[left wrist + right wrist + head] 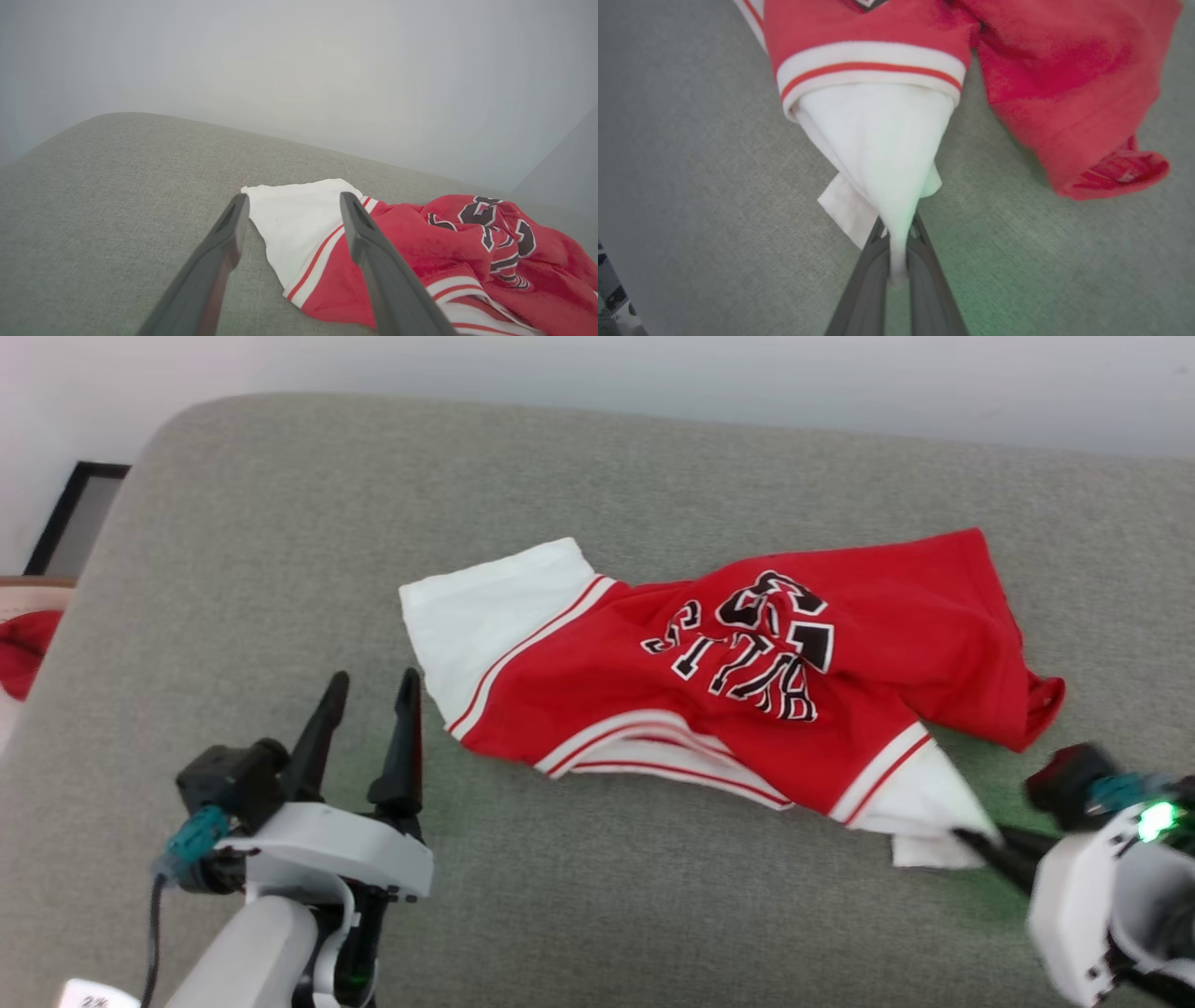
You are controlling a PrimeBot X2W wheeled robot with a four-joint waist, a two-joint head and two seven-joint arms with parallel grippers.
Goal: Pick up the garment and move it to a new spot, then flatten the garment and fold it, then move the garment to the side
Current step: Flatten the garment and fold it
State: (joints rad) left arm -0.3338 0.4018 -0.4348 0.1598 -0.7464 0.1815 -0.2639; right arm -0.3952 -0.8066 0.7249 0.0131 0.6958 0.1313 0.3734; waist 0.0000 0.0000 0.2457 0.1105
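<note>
The red jersey T-shirt lies rumpled on the grey cushion; it looks soft and light, and likely to drape and drag. The right end effector is pinched shut on one white sleeve. The left end effector, spread wide and empty, sits just short of the other sleeve, a sensible second hold. A dark frame stands well off to its left, no hindrance.

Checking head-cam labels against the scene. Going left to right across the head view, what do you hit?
Red cloth at the edge → left gripper, open → garment: white sleeve, black lettering, second white sleeve → right gripper, shut on that sleeve.
</note>
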